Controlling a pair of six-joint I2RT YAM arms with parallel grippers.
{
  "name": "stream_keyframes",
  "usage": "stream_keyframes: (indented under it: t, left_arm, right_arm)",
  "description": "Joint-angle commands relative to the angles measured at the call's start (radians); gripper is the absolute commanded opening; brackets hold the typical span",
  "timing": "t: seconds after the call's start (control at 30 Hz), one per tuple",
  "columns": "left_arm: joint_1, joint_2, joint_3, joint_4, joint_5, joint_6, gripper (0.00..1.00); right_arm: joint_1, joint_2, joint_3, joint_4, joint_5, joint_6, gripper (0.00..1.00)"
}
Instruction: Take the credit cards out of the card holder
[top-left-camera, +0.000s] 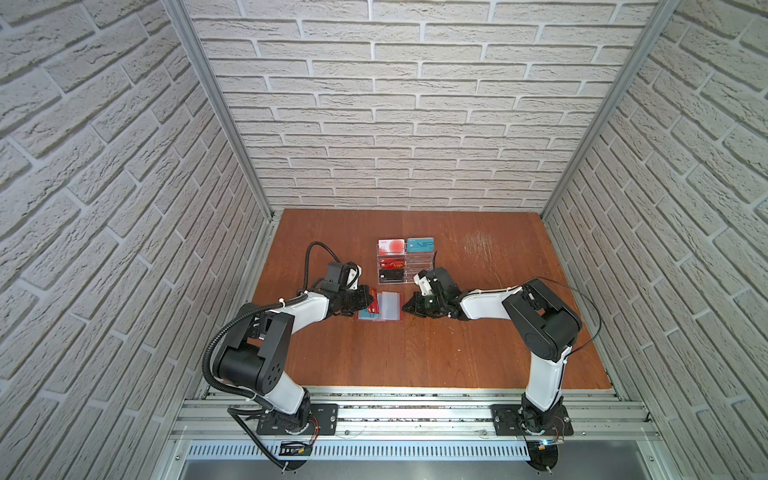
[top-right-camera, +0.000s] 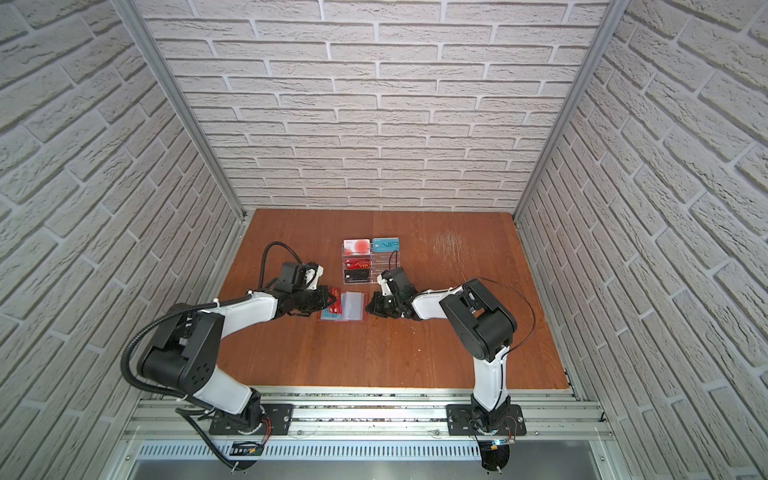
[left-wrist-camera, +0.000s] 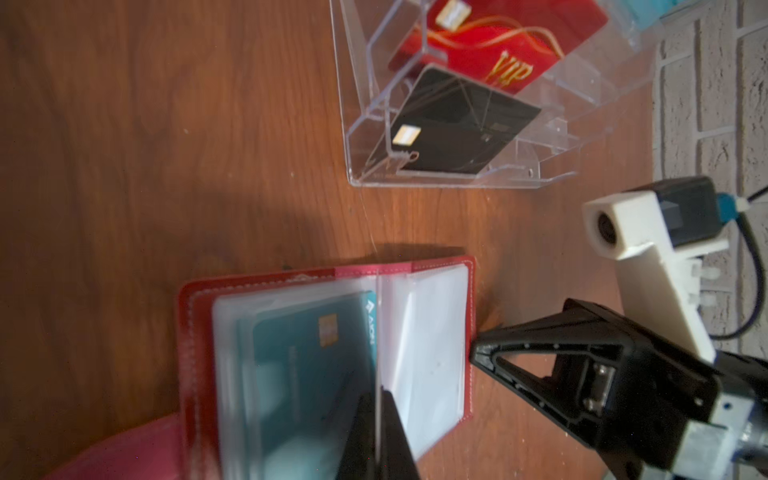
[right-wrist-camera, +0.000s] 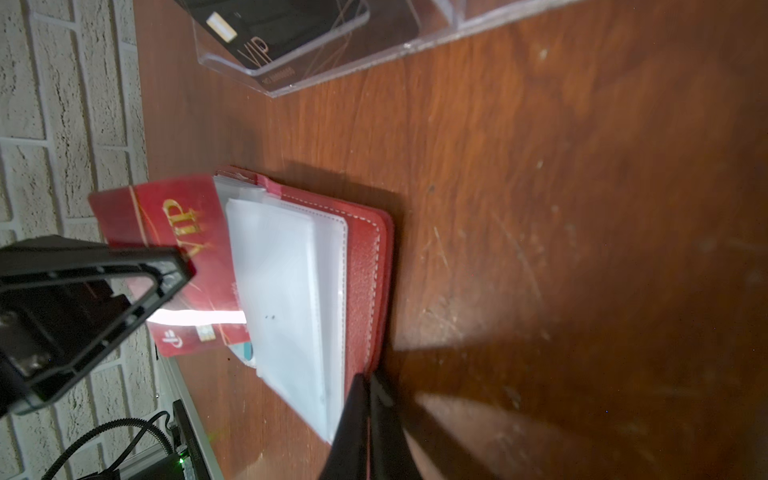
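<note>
Red card holder (top-left-camera: 390, 308) lies open on wood table (top-left-camera: 457, 353), centre; left gripper (left-wrist-camera: 380, 411) pinches red VIP card (right-wrist-camera: 166, 216), partly out its left side; teal card (left-wrist-camera: 307, 357) sits sleeved, left page; right gripper (right-wrist-camera: 368, 390) clamps holder's right cover edge.

The left arm (top-left-camera: 307, 309) and the right arm (top-left-camera: 486, 305) have white shell links and black rounded joint housings (top-left-camera: 249, 361). A black ribbed hose (top-left-camera: 208, 361) belongs to the left arm. Each base is a black plate (top-left-camera: 326, 417) with small screws. The right tool (left-wrist-camera: 476, 351) is black and triangular, with screw heads. Its camera mount (left-wrist-camera: 648, 257) is white, and from it goes a thin dark cable (left-wrist-camera: 759, 266) with a blue plug.
</note>
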Motion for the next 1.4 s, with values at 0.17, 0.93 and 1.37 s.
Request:
stream_keyframes:
  t: [0.17,0.93,1.37]
  left_arm:
    - [-0.009,-0.022,0.157,-0.221,-0.080,0.074,0.00]
    - [-0.216,0.227,0.936,-0.897,-0.434,0.825,0.00]
    - [-0.238,0.337,1.033,-0.772,-0.444,1.240,0.00]
  right_arm:
    - [-0.004,-0.094,-0.027,-0.073,0.064,-0.043,0.15]
    - [-0.006,-0.579,-0.107,-0.295,0.348,-0.204,0.99]
    - [-0.009,-0.720,-0.129,-0.332,0.433,-0.245,1.00]
